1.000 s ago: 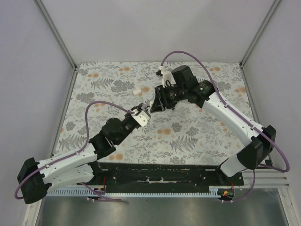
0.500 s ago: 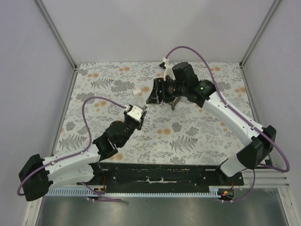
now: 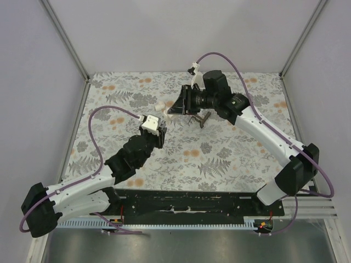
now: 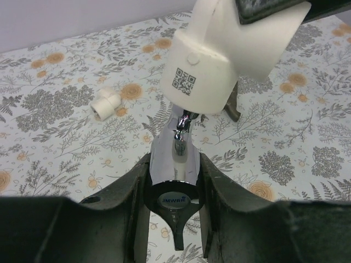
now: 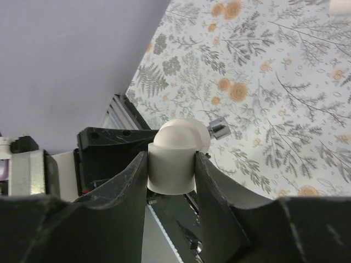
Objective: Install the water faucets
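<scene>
My left gripper (image 4: 174,165) is shut on a chrome water faucet (image 4: 174,156), held by its body with the dark handle hanging below. The faucet's threaded end meets the mouth of a white elbow fitting (image 4: 204,76) with a QR label. My right gripper (image 5: 171,160) is shut on that fitting (image 5: 173,159), and the faucet's chrome tip (image 5: 220,128) shows beside it. In the top view the left gripper (image 3: 163,121) and the right gripper (image 3: 174,108) meet above the middle of the mat. A second faucet (image 3: 200,119) lies on the mat under the right wrist.
A loose white fitting (image 3: 159,104) lies on the floral mat left of the grippers; it also shows in the left wrist view (image 4: 107,103). The second faucet's dark handle (image 4: 233,105) shows behind the held fitting. Grey walls and metal posts close off the back and sides.
Both grippers have shifted toward the back left. The left wrist has swung round, and its cable loop has moved left. The second faucet on the mat is now uncovered.
</scene>
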You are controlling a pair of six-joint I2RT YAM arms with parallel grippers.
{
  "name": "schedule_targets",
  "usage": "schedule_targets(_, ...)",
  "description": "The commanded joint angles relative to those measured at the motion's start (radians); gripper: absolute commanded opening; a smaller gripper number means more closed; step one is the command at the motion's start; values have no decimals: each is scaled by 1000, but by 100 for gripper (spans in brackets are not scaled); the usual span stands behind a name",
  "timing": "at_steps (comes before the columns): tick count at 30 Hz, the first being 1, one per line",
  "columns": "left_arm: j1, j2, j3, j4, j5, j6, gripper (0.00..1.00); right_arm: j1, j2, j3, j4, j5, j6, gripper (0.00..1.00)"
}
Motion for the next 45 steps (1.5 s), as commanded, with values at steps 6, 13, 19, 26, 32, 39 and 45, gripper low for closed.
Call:
schedule_targets(6, 16, 22, 65, -44, 31, -84, 2, 29, 51, 18, 310, -288, 202, 49)
schedule_targets(13, 292, -84, 59, -98, 515, -178, 2, -98, -27, -2, 197, -395, -68, 66)
schedule_targets(19, 404, -99, 146, -220, 950, -95, 2, -166, -92, 23, 16, -538, -532, 80)
schedule_targets(26, 410, -61, 264, -342, 1321, 46, 2, -167, -110, 53, -44, -692, -844, 88)
schedule_targets(32, 412, 11, 346, -380, 1476, 107, 2, -151, -83, 107, -44, -848, -866, 88)
schedule_targets(39, 410, 62, 400, -395, 1513, 131, 2, -86, -61, 116, 34, -871, -800, 85)
schedule_targets(45, 410, 65, 412, -395, 1513, 146, 2, -66, -20, 127, 65, -830, -730, 75)
